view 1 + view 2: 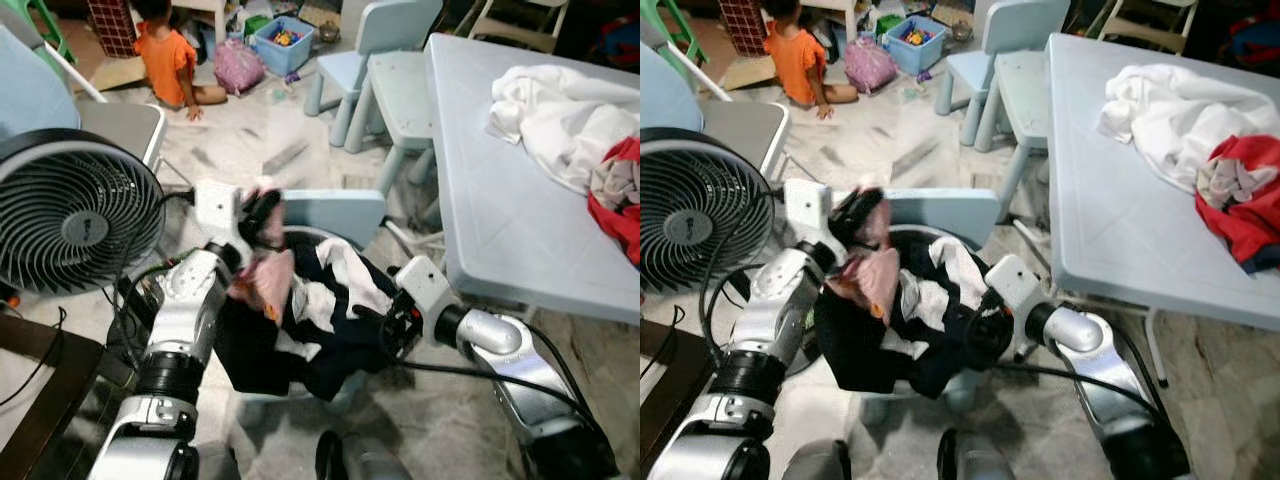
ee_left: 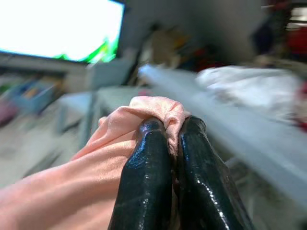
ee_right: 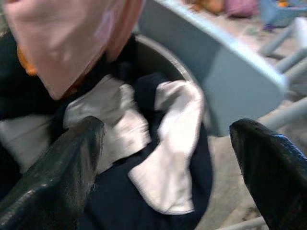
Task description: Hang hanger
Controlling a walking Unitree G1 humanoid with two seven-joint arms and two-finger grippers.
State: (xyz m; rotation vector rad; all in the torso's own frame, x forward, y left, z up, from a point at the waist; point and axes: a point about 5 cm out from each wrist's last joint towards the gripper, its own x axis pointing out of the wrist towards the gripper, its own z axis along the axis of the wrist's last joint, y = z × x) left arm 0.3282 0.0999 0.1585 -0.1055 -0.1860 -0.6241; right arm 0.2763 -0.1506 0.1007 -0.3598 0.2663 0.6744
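The left gripper (image 2: 165,139) has its two black fingers (image 2: 148,177) pressed together on a fold of pink cloth (image 2: 96,177), which bunches up over the fingertips and trails back toward the wrist. From the head camera the same pink cloth (image 1: 265,280) hangs from the raised left gripper (image 1: 262,215) above a heap of dark and white clothes (image 1: 320,310) lying in a round tub (image 3: 158,60) on a chair. The right gripper (image 3: 168,143) is spread wide, its fingers (image 3: 57,172) well apart with nothing between them, pointing at the white part of the clothes heap (image 3: 163,143) just below the pink cloth; in the head view the right gripper (image 1: 985,330) sits at the right edge of the heap, touching or nearly touching the dark fabric, though the blur makes that hard to settle. No hanger can be made out in any of the pictures; if one is in the heap, it is hidden by the clothes. A pale blue chair back (image 1: 335,212) stands just behind the tub. To the robot's left is a black fan (image 1: 75,215). To its right is a pale blue table (image 1: 500,220) with a white cloth (image 1: 550,110) and a red garment (image 1: 620,205) lying on it. Farther back two small blue chairs (image 1: 390,70) stand beside the table, and a person in an orange shirt (image 1: 168,60) sits on the floor near a blue box of toys (image 1: 283,42).
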